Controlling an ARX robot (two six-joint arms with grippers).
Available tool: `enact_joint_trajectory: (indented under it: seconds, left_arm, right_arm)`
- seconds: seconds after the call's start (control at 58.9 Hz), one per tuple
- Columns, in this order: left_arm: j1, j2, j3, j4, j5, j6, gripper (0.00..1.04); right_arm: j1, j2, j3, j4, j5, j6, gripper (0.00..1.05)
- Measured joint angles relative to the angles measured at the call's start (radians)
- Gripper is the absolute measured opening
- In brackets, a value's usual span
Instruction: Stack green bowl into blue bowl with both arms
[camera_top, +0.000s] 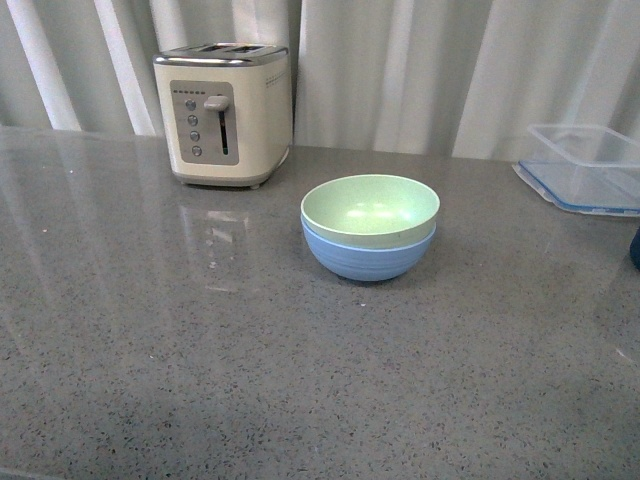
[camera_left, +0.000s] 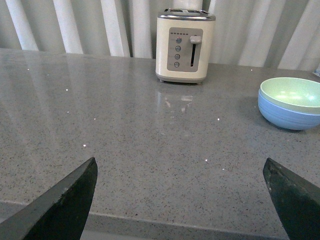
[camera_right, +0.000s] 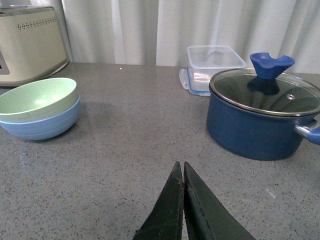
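The pale green bowl (camera_top: 370, 207) sits nested inside the blue bowl (camera_top: 367, 259) near the middle of the grey counter, with only the blue bowl's lower wall showing. The left wrist view has the stacked green bowl (camera_left: 292, 94) in the blue bowl (camera_left: 286, 116) far off to one side. My left gripper (camera_left: 180, 167) is open, its fingers (camera_left: 65, 202) wide apart over bare counter near the front edge. In the right wrist view the green bowl (camera_right: 36, 97) rests in the blue bowl (camera_right: 42, 126). My right gripper (camera_right: 180, 165) is shut with nothing in it. Neither arm shows in the front view.
A cream toaster (camera_top: 222, 112) stands at the back left against the curtain. A clear plastic container (camera_top: 585, 165) sits at the back right. A dark blue pot with a glass lid (camera_right: 262, 112) stands right of the bowls.
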Motion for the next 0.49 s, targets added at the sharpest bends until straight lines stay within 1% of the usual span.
enact_joint_trajectory:
  seconds: [0.492]
  left_arm:
    - [0.000, 0.000, 0.000, 0.000, 0.000, 0.000, 0.98]
  right_arm:
    - [0.000, -0.298, 0.000, -0.275, 0.000, 0.000, 0.01]
